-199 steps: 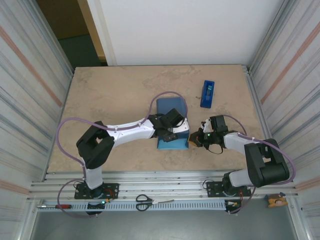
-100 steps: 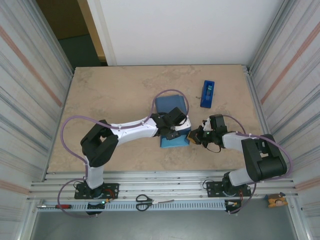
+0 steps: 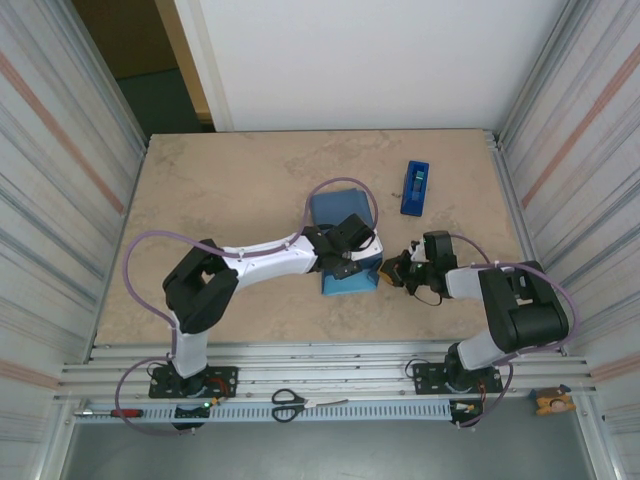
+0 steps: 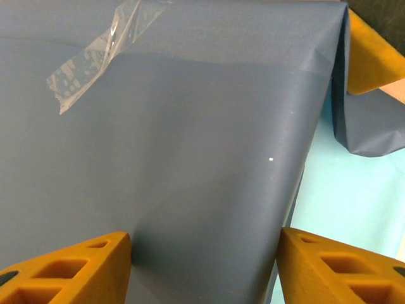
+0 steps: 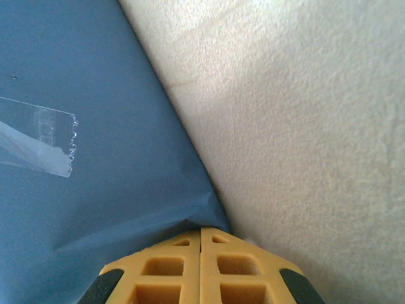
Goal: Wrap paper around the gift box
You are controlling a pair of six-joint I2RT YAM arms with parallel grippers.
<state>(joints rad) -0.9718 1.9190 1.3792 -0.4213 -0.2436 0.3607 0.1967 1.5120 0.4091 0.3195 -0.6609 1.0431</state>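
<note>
The parcel is sitting mid-bench [image 3: 220, 200], the paper [image 3: 340, 212] covering the gift box and a tape strip [image 4: 95, 50] crossing its seam, so the robot is probably closing the open end at 6 o'clock. The left hand [image 3: 352, 260], fingers [image 4: 69, 272] spread, is lying over the parcel's top. The right hand [image 5: 201, 231], fingers pressed together, is touching the paper's corner at the parcel's 4 o'clock; whether it is nipping paper, I cannot tell. The next move is calling for folding that flap flat and taping it, the dispenser [image 3: 415, 187] waiting at 1 o'clock.
</note>
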